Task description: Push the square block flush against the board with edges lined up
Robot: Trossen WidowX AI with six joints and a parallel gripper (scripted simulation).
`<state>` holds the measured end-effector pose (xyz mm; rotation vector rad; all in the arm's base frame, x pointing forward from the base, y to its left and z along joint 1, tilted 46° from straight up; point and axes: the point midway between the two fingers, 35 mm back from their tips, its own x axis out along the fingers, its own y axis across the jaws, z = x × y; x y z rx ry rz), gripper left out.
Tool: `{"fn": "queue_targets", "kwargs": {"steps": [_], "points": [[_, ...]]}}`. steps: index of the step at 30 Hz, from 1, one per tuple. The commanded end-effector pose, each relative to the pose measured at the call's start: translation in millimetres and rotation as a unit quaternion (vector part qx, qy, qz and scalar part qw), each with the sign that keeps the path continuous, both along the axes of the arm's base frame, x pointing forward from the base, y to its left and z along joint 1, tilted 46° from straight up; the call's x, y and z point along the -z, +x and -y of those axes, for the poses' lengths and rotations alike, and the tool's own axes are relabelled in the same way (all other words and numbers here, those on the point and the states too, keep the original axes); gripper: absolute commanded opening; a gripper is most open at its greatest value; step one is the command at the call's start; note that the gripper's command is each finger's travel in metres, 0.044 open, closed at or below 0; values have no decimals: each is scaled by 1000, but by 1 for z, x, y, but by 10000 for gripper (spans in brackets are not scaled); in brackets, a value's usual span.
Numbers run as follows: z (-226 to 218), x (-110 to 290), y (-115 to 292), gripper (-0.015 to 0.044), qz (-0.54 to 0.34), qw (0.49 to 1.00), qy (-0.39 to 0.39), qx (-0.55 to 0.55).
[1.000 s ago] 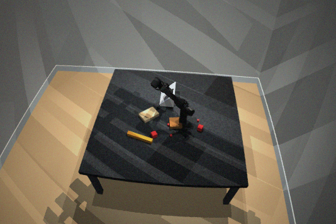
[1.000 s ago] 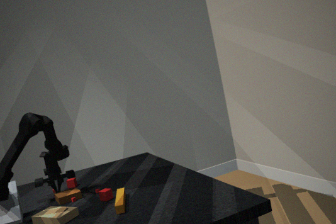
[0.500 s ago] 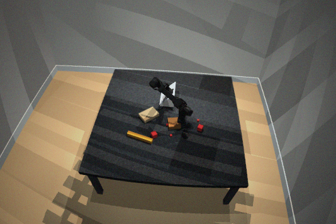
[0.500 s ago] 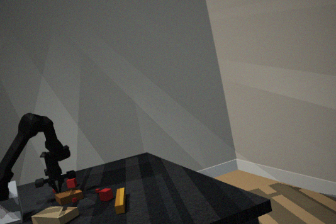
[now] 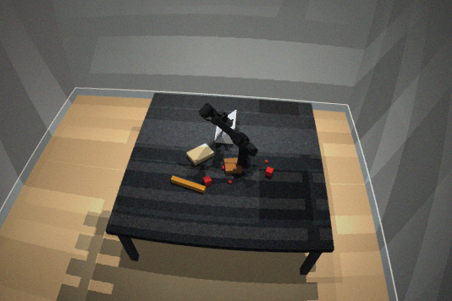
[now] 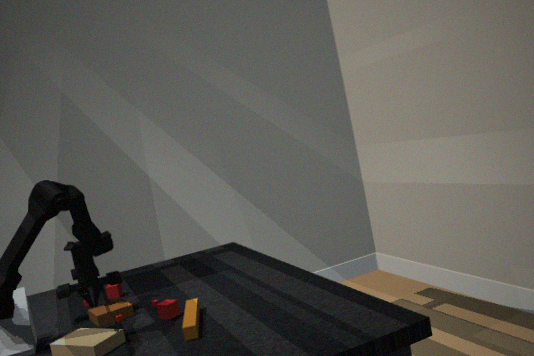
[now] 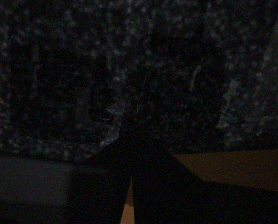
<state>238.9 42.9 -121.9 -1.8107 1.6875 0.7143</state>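
Note:
The orange-brown square block (image 5: 231,166) (image 6: 110,313) lies flat near the middle of the dark table (image 5: 220,218); in the wrist view it (image 7: 235,167) shows at the bottom right. The yellow board (image 5: 188,183) (image 6: 191,319) lies to the block's front left, apart from it. My gripper (image 5: 243,170) (image 6: 92,299) (image 7: 135,106) is shut and empty. It points down at the table right beside the block's right side; I cannot tell whether it touches the block.
A tan flat block (image 5: 200,154) (image 6: 87,341) lies left of the arm's base. A red cube (image 5: 206,180) (image 6: 168,309) sits at the board's right end, another red cube (image 5: 269,172) (image 6: 113,291) right of my gripper. Small red bits are scattered around the square block.

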Motion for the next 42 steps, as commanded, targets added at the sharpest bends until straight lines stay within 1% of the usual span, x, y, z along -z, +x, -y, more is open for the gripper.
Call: {"fn": "queue_targets", "kwargs": {"steps": [1, 30, 32, 35, 42], "points": [[1, 2, 0, 0, -1, 1000, -5, 2], [-30, 36, 0, 0, 0, 1000, -7, 3], [-36, 25, 1, 0, 0, 1000, -6, 3], [-65, -3, -2, 0, 0, 1000, -5, 3], [-64, -8, -4, 0, -8, 1000, -6, -4]]}}
